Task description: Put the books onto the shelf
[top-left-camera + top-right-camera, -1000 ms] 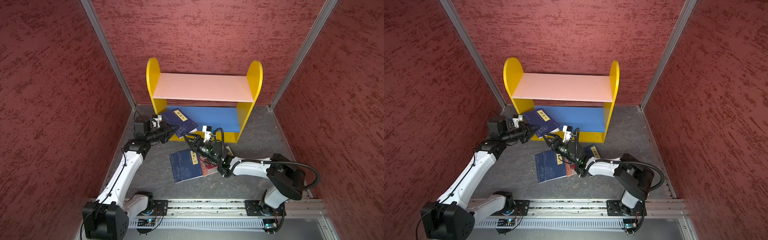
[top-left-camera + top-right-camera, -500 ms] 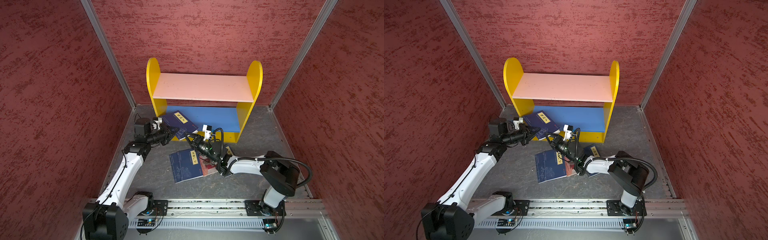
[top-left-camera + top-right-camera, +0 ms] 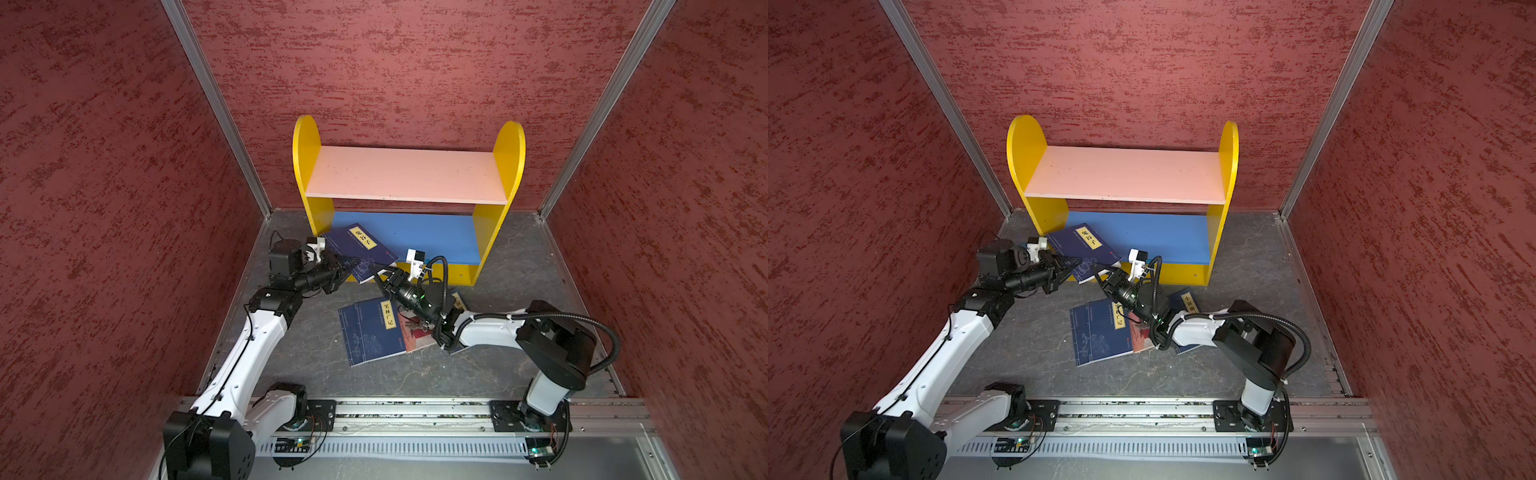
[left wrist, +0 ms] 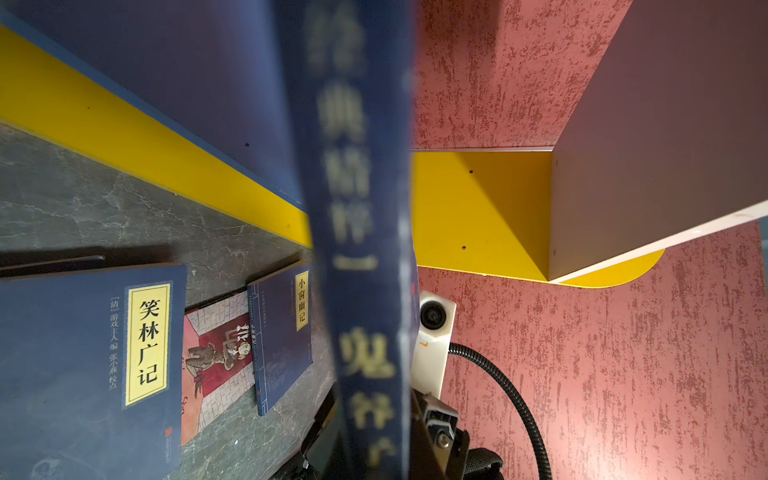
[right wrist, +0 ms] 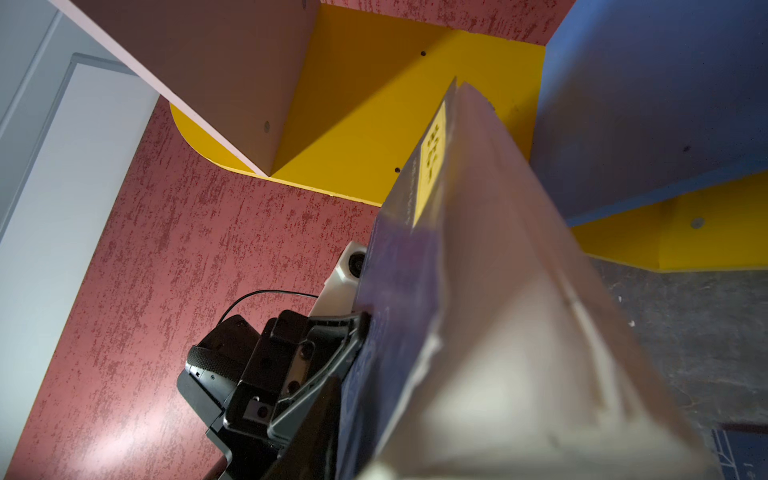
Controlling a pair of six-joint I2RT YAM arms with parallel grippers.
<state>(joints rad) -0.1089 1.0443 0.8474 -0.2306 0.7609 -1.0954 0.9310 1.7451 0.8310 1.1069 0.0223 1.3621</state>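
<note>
Thin, light navy book (image 3: 350, 246) leans half onto the shelf (image 3: 500, 232), at its 8 o'clock end. The left tool (image 3: 351, 264) pinches its spine edge. The right tool (image 3: 380, 271) meets the book's 5 o'clock corner, grip unclear. The cover probably flexes, so hold it near the spine.

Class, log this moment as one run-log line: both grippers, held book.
left gripper: shut on navy book | right gripper: astride same book, grip unclear | book: tilted, partly over shelf lower board
</note>
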